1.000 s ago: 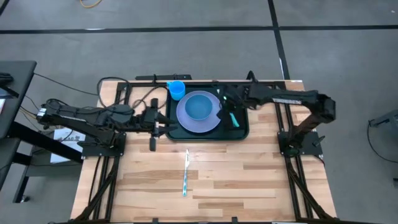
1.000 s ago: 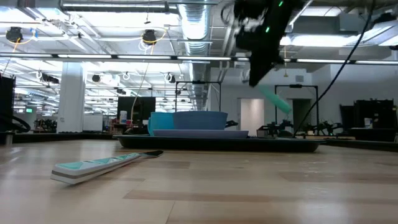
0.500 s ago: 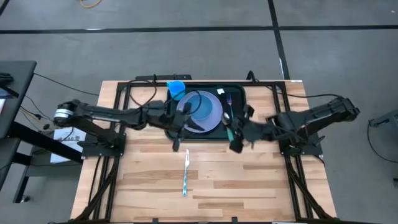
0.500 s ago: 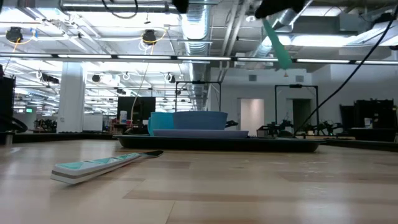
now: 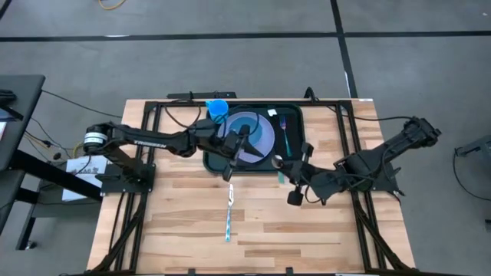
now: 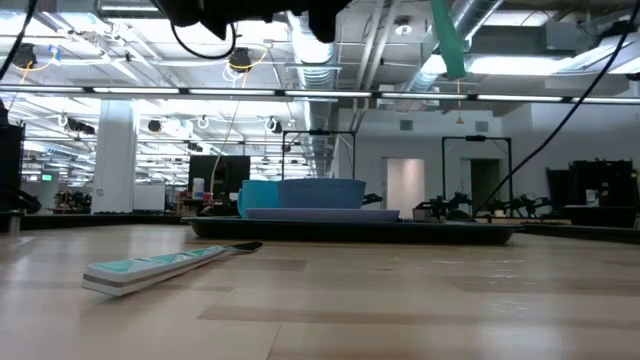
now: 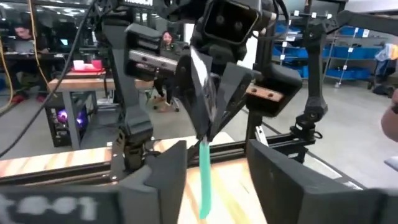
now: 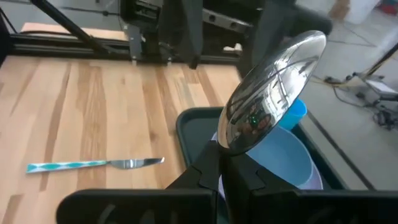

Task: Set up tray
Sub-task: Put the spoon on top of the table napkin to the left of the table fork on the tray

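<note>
Right wrist view shows the right gripper [image 8: 225, 163] with its jaws clamped on a polished metal spoon with a teal handle [image 8: 270, 92], the bowl of the spoon standing up above the fingers. Seen from overhead, this gripper [image 5: 285, 170] sits just off the tray's near edge, over bare wood. The left gripper [image 5: 234, 156] hangs above the tray's left half, over the plate, and its jaws are parted with nothing between them. The large dark green-black rectangular plastic tray [image 5: 294, 138] lies at the far middle of the pale wooden slat table [image 5: 307, 230], under the left jaws and just beyond the right ones. It carries a lavender round plate [image 5: 261, 132] with a blue bowl [image 5: 247, 124], a blue cup [image 5: 218, 110] and a teal-handled fork [image 5: 285, 130]. A teal-handled metal knife [image 5: 229, 213] lies on the table, its tip close to the tray's near edge.
</note>
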Controlling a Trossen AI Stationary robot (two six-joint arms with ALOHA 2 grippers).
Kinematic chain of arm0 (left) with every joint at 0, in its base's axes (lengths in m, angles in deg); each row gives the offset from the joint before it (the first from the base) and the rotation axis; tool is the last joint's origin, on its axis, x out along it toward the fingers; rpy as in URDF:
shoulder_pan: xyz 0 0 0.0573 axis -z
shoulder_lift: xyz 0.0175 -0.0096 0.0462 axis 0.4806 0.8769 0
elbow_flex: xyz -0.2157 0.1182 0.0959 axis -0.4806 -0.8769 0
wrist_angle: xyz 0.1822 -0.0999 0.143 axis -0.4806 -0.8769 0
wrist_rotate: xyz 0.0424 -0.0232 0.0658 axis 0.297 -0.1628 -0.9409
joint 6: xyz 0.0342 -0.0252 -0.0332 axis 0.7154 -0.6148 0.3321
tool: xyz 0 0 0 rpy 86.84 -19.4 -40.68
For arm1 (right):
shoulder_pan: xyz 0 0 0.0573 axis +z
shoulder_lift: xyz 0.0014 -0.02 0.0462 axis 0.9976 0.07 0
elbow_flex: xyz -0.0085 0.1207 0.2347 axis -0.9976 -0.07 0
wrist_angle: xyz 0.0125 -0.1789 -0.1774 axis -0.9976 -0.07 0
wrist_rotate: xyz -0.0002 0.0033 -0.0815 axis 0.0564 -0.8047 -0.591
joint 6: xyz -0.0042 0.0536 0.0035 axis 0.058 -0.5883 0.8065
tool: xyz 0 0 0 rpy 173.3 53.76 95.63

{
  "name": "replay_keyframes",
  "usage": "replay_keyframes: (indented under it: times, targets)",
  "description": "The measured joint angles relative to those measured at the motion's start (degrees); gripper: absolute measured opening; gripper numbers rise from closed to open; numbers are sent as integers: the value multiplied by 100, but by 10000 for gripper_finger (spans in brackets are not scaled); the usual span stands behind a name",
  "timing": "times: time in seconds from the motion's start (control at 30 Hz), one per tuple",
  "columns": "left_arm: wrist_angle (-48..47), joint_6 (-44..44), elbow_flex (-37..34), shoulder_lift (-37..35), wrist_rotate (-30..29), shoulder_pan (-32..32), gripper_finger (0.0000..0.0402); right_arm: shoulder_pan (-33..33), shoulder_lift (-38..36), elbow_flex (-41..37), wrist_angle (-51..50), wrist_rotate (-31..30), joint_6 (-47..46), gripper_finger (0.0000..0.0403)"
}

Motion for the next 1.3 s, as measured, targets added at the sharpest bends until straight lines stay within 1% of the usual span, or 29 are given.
replay_keyframes:
  times: [0.07, 0.13, 0.27, 0.43, 0.53, 0.6, 0.67, 0.77, 0.9, 1.07, 1.17, 1.3]
  targets:
    - [82, 18, 142, 124, -98, 68, 183, -49, 38, 0, 97, 7, 121, 0]
    - [-21, 15, 162, 144, -28, 121, 202, -82, 35, -2, 148, 13, 169, 0]
    - [29, 85, 336, 244, 10, 214, 225, -173, 36, 2, 321, 155, 326, 0]
    - [-43, 37, 516, 373, 6, 247, 231, -223, 32, 4, 739, 402, 689, 0]
    - [60, 44, 557, 351, -54, 251, 232, -310, 32, 4, 779, 592, 726, 0]
    - [111, -50, 548, 363, -35, 255, 232, -351, 32, 4, 777, 610, 742, 0]
    - [257, -138, 567, 368, 31, 258, 232, -363, 32, 4, 781, 611, 772, 0]
    - [191, -83, 646, 360, -38, 308, 232, -402, 32, 4, 829, 651, 864, 0]
    - [130, -24, 763, 362, -80, 368, 232, -523, 32, 4, 917, 936, 928, 0]
    - [-94, 87, 867, 360, -297, 389, 228, -662, 128, 0, 1008, 1122, 1043, 0]
    - [-158, 147, 894, 360, -460, 387, 210, -724, 212, 19, 1169, 1205, 1112, 0]
    - [-356, 246, 894, 360, -664, 387, 161, -716, 219, 5, 1137, 1237, 1176, 0]
